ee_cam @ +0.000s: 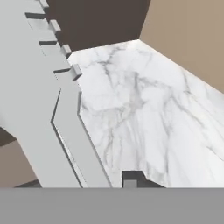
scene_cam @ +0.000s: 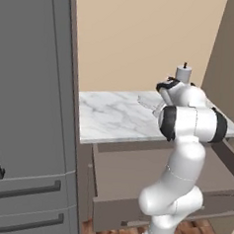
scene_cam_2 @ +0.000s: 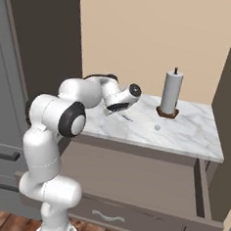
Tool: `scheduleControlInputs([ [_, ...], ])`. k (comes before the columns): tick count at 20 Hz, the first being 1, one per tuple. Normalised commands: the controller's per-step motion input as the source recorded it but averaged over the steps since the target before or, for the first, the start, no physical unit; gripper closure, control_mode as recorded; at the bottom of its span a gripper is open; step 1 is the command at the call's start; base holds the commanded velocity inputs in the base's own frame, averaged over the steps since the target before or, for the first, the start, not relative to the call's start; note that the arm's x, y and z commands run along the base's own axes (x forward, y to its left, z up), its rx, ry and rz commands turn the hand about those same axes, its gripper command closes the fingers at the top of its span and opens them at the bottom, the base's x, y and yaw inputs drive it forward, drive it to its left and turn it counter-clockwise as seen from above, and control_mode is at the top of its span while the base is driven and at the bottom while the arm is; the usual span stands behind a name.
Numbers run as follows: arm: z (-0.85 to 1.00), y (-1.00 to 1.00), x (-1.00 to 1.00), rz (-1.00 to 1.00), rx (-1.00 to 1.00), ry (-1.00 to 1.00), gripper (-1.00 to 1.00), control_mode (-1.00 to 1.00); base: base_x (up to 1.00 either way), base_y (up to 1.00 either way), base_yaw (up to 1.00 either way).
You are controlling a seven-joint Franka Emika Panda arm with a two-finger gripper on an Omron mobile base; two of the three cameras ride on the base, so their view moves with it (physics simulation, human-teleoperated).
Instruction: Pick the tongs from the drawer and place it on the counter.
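You've got an upright white paper-towel roll (scene_cam_2: 171, 92) on a brown base, standing past the claw (scene_cam_2: 121, 114) to its right, and a dark grey fridge (scene_cam: 29, 132) well off to its left.

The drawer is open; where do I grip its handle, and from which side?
Grip the slim bar handle at its middle, coming straight in from the front of the drawer. The bar lies horizontal on the flat front, so put one finger above and one below; the centre should keep the wide drawer from skewing.
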Motion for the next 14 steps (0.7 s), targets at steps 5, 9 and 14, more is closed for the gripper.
scheduleControlInputs([
  [5, -0.60, 0.41, 0.69, -0.05, -0.13, 0.09, 1.00, -1.00, 0.00, 0.00, 0.00],
  [9, -0.78, 0.00, 0.39, 0.00, -0.07, 0.16, 1.00, -1.00, 0.00, 0.00, 0.00],
  [14, -0.53, -0.04, 0.37, 0.00, 0.00, 0.17, 1.00, -1.00, 0.00, 0.00, 0.00],
])
